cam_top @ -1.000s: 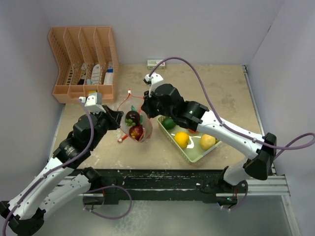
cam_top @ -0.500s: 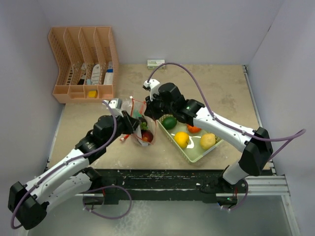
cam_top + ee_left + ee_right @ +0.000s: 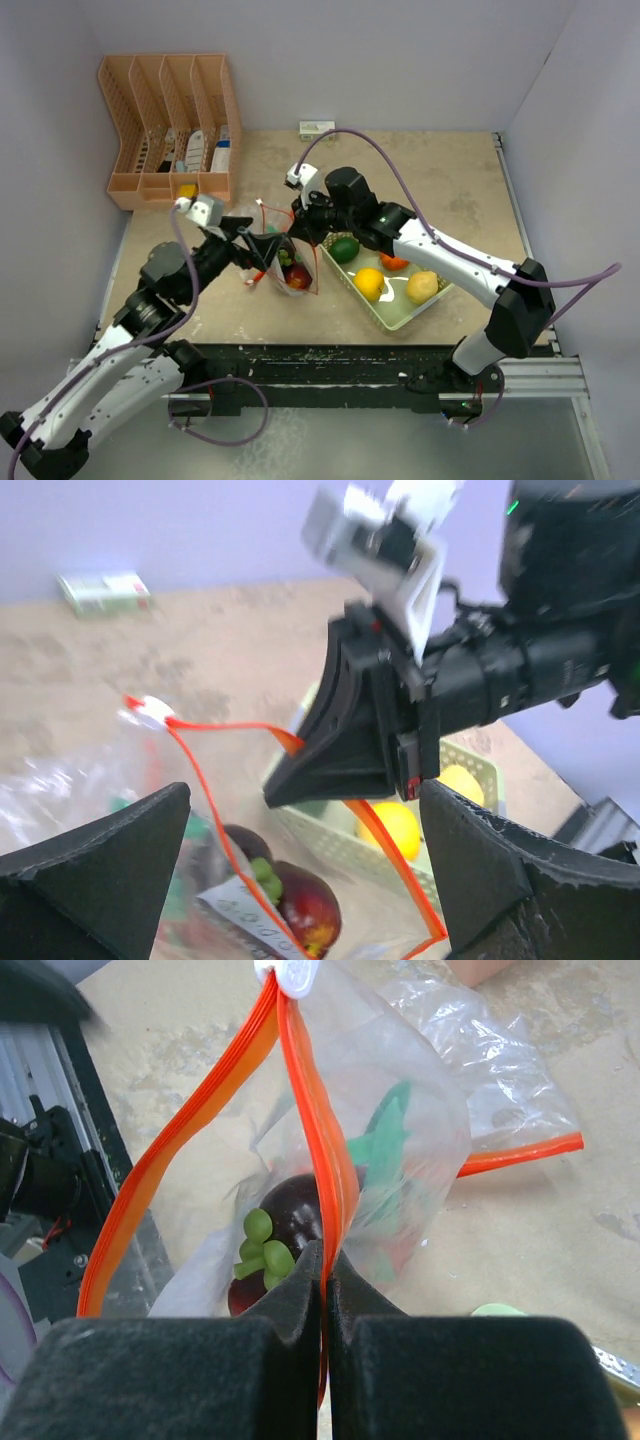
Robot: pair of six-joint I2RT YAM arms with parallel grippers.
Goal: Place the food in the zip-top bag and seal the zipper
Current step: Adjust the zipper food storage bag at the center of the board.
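Observation:
The zip-top bag [image 3: 292, 268] stands open between the arms, mouth up. My right gripper [image 3: 300, 226] is shut on the far side of its orange-red zipper [image 3: 318, 1140], the strip pinched between the pads [image 3: 325, 1272]; the white slider tab [image 3: 290, 972] is at the strip's far end. Inside lie a dark purple fruit with a green cap [image 3: 290, 1222], something red and a green piece [image 3: 385, 1145]. My left gripper [image 3: 300, 880] hangs open over the bag's mouth with nothing between its fingers [image 3: 105, 865]. More food, a green [image 3: 345, 248], a yellow-orange [image 3: 369, 283], an orange [image 3: 392, 262] and a yellow piece [image 3: 421, 287], lies in the tray.
The pale green tray [image 3: 400, 322] stands just right of the bag, close under my right arm. An orange desk rack [image 3: 170, 130] with small items is at the back left. A small white box [image 3: 316, 127] lies at the back wall.
My left gripper has gone from shut to wide open and moved a little to the right over the bag's mouth. The right gripper has kept its hold on the zipper.

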